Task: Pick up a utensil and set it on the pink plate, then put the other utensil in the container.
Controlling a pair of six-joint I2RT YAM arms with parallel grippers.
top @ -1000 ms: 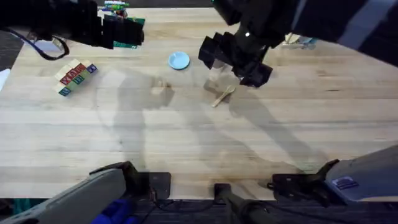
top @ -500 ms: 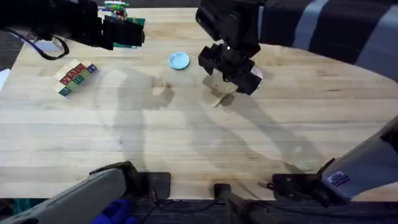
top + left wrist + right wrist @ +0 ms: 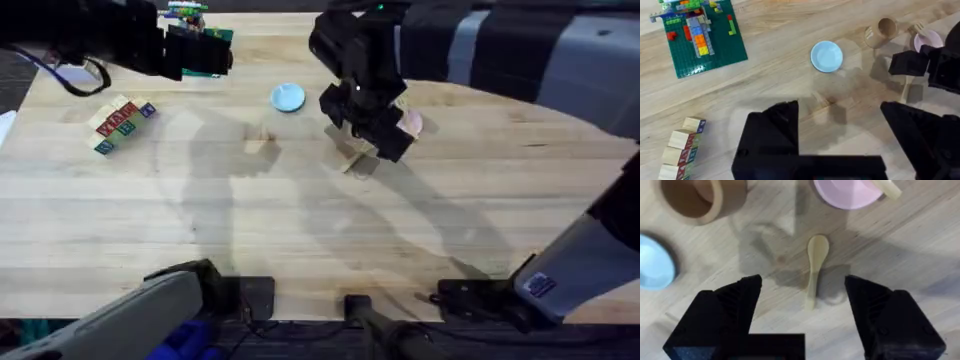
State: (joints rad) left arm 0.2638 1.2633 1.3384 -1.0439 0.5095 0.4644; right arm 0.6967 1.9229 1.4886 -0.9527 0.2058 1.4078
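Right wrist view: spoon (image 3: 815, 265) flat on worktop (image 3: 920, 255), between open right jaws, near pink plate (image 3: 847, 192); left jaws open. No legible writing.

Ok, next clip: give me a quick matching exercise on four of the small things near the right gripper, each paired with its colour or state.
Things:
1. spoon
2. pink plate
3. container
4. small blue plate

States:
A. stands upright on the table, open end showing
B. lies flat on the bare wood between the right gripper's open fingers
C. nothing lies on it
D. has a pale wooden utensil resting on it

Pairs: 1-B, 2-D, 3-A, 4-C
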